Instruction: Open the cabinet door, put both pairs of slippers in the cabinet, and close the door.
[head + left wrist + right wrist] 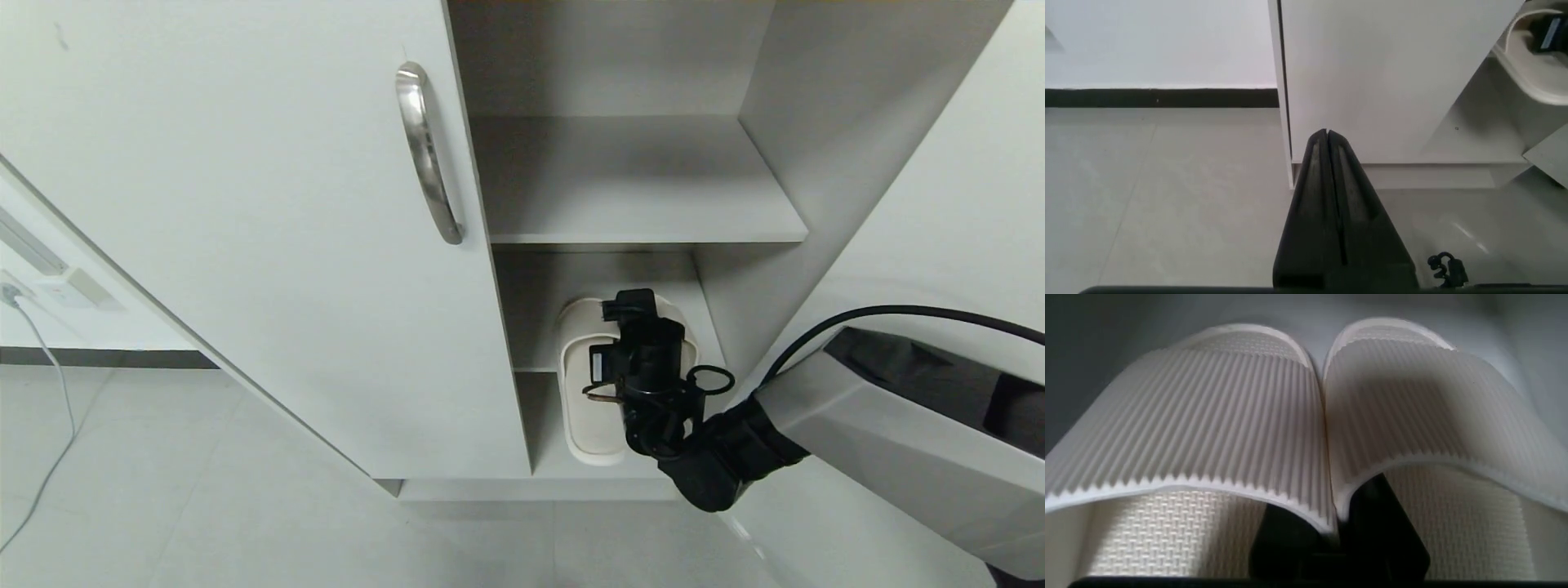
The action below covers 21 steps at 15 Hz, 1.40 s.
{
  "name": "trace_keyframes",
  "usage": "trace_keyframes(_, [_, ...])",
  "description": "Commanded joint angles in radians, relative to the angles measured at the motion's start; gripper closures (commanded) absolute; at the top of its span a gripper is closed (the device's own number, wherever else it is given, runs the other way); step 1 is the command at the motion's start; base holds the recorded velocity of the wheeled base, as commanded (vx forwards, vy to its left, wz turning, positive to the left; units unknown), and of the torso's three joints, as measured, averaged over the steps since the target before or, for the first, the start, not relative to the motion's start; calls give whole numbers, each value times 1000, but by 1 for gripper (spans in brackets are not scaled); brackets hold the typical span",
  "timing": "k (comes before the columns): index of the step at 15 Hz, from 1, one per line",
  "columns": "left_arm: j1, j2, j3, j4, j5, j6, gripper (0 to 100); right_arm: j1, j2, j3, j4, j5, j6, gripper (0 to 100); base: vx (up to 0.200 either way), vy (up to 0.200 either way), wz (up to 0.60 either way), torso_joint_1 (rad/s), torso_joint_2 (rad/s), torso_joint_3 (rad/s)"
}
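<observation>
Head view: the right claw (630, 309) is down in the middle compartment of the cabinet (759, 163), right on top of one pair of white slippers (584, 408), so two slippers. They are at the lower shelf, under the upper one. That side stands open; the other side is covered by a shut door (245, 204) with one metal handle (429, 155). There's a small white sticker (598, 359) on the claw, print too small to read.

Left wrist view: the left claw (1327, 151) is pinched fully together with nothing in it, hanging over the floor (1167, 188) near the cabinet's base. A bit of slipper (1523, 61) shows inside.

Right wrist view: both ribbed slippers (1208, 425) sit side by side, touching. The claw's black fingers (1388, 531) go one into each slipper, clamping the two inner edges together.
</observation>
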Motion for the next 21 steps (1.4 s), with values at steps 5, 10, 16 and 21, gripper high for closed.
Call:
trace_keyframes(5, [0,1,0,0,0,0,100,-55,102,-319,164,23,5,100,0,0,0,0,0,0])
trace_keyframes(10, [0,1,0,0,0,0,100,-81,145,-478,254,21,-9,100,0,0,0,0,0,0])
trace_keyframes(16, [0,1,0,0,0,0,100,-90,148,-506,259,26,-53,100,0,0,0,0,0,0])
trace_keyframes(21, [0,1,0,0,0,0,100,-90,150,-504,265,32,-53,100,0,0,0,0,0,0])
